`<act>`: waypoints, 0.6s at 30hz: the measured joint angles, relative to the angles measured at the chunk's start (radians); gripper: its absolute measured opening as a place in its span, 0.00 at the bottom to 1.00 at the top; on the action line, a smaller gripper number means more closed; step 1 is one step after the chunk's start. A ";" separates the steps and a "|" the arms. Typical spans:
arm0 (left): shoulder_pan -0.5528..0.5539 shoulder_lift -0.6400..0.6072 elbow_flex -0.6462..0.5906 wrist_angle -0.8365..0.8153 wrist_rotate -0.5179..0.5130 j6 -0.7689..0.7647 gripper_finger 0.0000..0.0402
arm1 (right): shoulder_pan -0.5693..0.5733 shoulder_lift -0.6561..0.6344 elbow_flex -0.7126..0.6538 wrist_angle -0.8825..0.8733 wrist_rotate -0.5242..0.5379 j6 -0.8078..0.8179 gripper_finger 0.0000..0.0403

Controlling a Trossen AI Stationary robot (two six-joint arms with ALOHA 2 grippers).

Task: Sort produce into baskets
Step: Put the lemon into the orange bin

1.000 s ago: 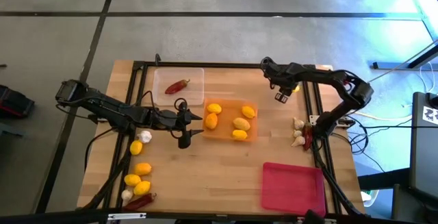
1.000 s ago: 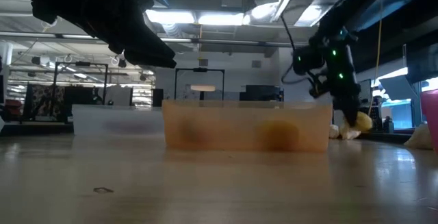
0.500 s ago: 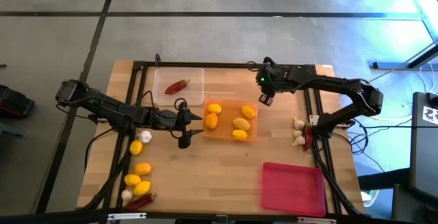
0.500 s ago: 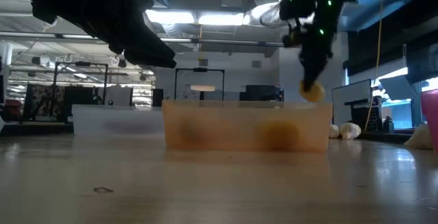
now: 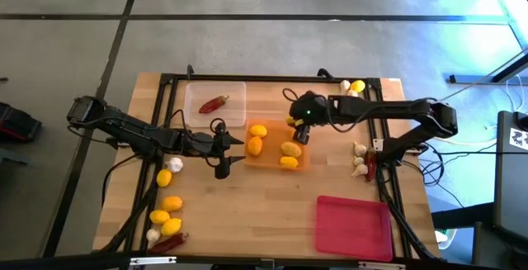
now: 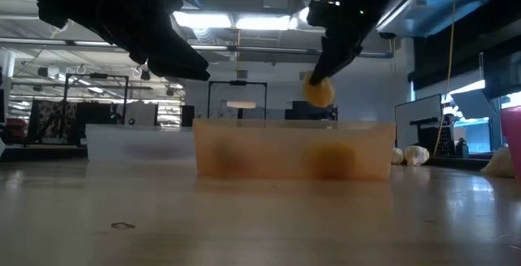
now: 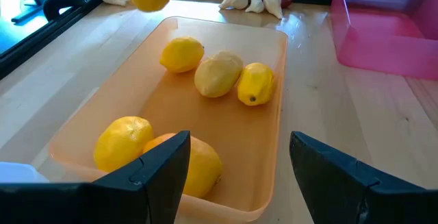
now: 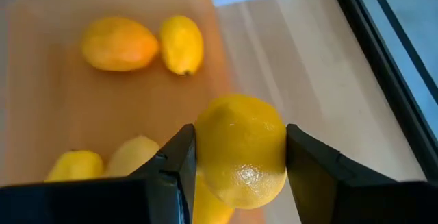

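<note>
My right gripper (image 5: 297, 130) hangs over the far right corner of the orange basket (image 5: 272, 142), shut on a yellow lemon (image 8: 241, 148). The same lemon (image 6: 319, 93) shows above the basket's rim in the low view. Several lemons (image 7: 217, 73) lie on the basket's floor. My left gripper (image 5: 224, 150) stands open just left of the orange basket, nothing between its fingers. A dark red chili (image 5: 214, 103) lies in the clear basket (image 5: 233, 113). The red-pink basket (image 5: 353, 227) sits at the near right. My right gripper pinches the lemon between its two fingers (image 8: 171, 176), one on each opposite side of the fruit (image 8: 204, 142). The fingers slant down, coming from the table's right. The lemon is lifted clear, above the orange basket.
Loose lemons (image 5: 171, 204), garlic (image 5: 176, 164) and a chili (image 5: 169, 243) lie along the left side. Garlic (image 5: 359, 163) and a chili (image 5: 371, 164) lie at the right rail. A lemon (image 5: 357, 86) and a garlic bulb (image 5: 346, 85) sit at the far right.
My right gripper has carried the lemon up from low near the table's far right and toward the left, and now stands over the orange basket. It has tipped to point less steeply down.
</note>
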 joint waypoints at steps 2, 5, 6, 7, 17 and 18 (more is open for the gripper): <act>0.000 0.000 0.000 0.000 0.000 0.000 0.61 | 0.013 0.014 0.000 0.024 0.000 0.000 0.40; 0.000 0.000 0.000 0.000 0.000 0.000 0.61 | 0.031 0.045 0.000 0.055 0.000 0.000 0.40; 0.000 0.000 0.000 0.000 0.000 0.000 0.61 | 0.037 0.058 0.000 0.059 0.000 0.000 0.40; 0.000 0.000 0.000 0.000 0.000 0.000 0.61 | 0.042 0.070 0.000 0.063 0.000 0.000 0.40; 0.000 0.000 0.000 0.000 0.000 0.000 0.61 | 0.048 0.202 -0.001 0.067 -0.063 0.000 0.40; 0.000 0.000 0.000 0.000 0.000 0.000 0.61 | 0.048 0.212 -0.001 0.067 -0.066 0.000 0.40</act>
